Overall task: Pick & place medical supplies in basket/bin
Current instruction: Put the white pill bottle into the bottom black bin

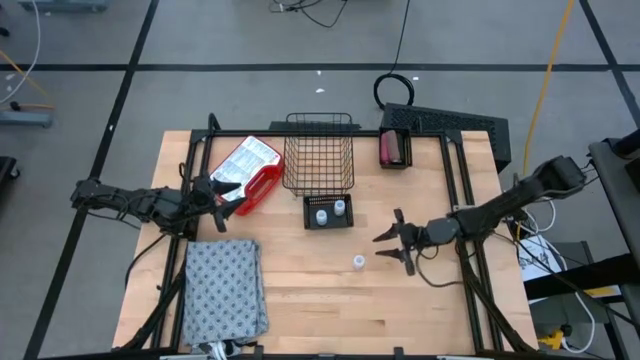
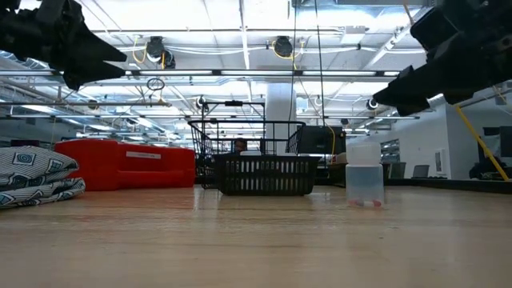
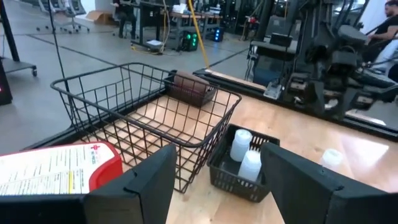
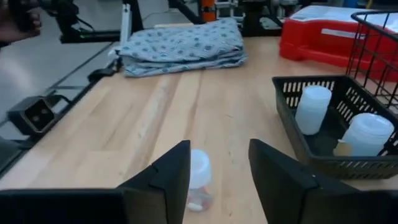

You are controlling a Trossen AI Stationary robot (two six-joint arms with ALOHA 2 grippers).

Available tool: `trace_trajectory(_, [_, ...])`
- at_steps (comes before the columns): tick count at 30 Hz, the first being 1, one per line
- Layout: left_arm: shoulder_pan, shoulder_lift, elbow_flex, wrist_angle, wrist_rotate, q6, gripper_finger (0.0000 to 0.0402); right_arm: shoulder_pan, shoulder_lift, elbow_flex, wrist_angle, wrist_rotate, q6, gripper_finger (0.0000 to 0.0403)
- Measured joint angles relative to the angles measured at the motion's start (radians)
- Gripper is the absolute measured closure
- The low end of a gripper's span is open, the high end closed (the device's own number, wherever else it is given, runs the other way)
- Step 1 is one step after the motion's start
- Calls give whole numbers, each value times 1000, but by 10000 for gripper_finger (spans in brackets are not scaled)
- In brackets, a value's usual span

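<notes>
Approaching the loose vial point(image 1: 358, 262) from the side, the right gripper point(image 1: 391, 247) hovers just beside it with its fingers parted and nothing between them; in the right wrist view the vial point(image 4: 198, 176) stands upright on the table point(image 1: 420, 310) between the two dark fingers, not yet touched. The main risk is a tip-over: the vial is a small, light, smooth plastic cylinder with a white cap, so a finger that meets it off-centre would likely knock it down and send it rolling across the bare wood. A grip taken on the cap alone could also slip. Two more vials point(image 1: 331, 211) already stand in a small black slotted bin point(image 1: 329, 224), whose rigid wall lies close enough to catch a finger on the carry. Behind the bin, the wire basket point(image 1: 318, 155) has open mesh and appears empty. The left gripper point(image 1: 214, 193) waits near a red case point(image 1: 248, 172), jaws apart and empty. A folded grey patterned cloth point(image 1: 224, 290), soft and limp, lies at the table's front left corner.
</notes>
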Motion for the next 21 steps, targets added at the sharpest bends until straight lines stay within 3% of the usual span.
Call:
trace_trajectory(5, [0, 0, 0, 0, 0, 6, 158, 29, 152, 77, 35, 0, 12, 206])
trace_trajectory(13, [0, 0, 0, 0, 0, 6, 158, 90, 296, 254, -116, 6, 3, 135])
trace_trajectory(19, [0, 0, 0, 0, 0, 6, 158, 101, 350, 317, -229, 135, -3, 120])
trace_trajectory(21, [0, 0, 0, 0, 0, 5, 158, 96, 368, 319, -233, 134, 2, 122])
